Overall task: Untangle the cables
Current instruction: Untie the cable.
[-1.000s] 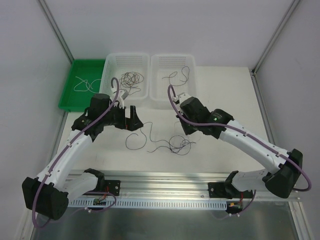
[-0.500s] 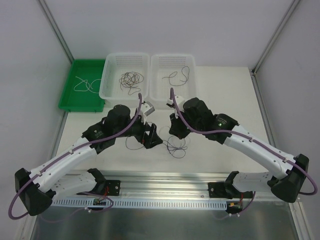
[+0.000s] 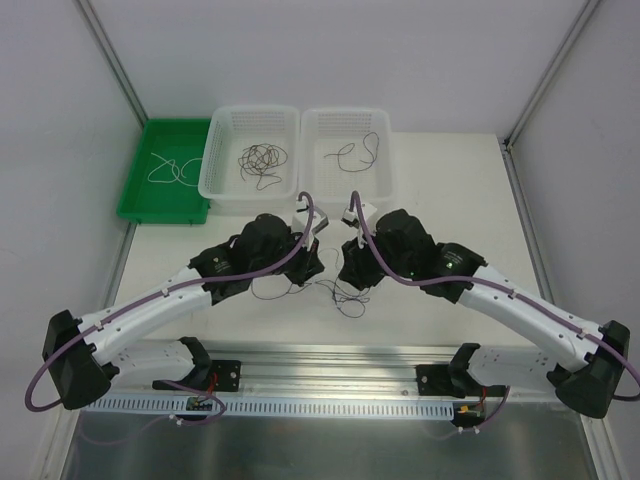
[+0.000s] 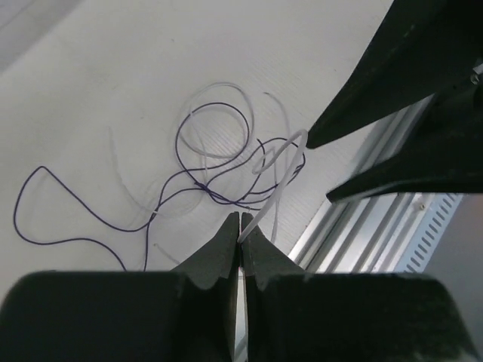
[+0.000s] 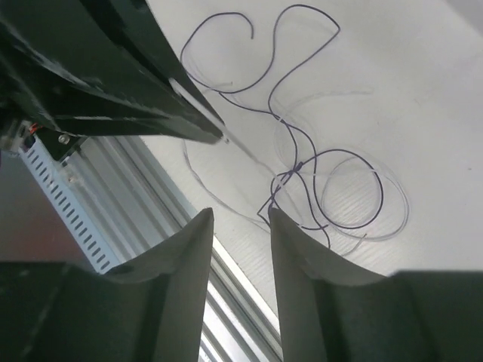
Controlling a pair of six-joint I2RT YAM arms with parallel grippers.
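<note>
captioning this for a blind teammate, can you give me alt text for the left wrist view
The left gripper has its fingers shut on a whitish cable that leads out to a loose tangle of thin dark cables lying on the white table. The right gripper, fingers open, reaches in from the upper right.

Along the far edge of my bench (image 3: 450,190) I have a tray (image 3: 145,198) at the left and two baskets side by side to its right, the left basket (image 3: 250,110) and the right basket (image 3: 345,112), each of the three with loose cables (image 3: 262,160) in it. Nearer me, mid-bench, a tangle of cables (image 3: 345,295) lies just in front of my left hand (image 3: 318,268) and right hand (image 3: 345,270), which sit close together.
</note>
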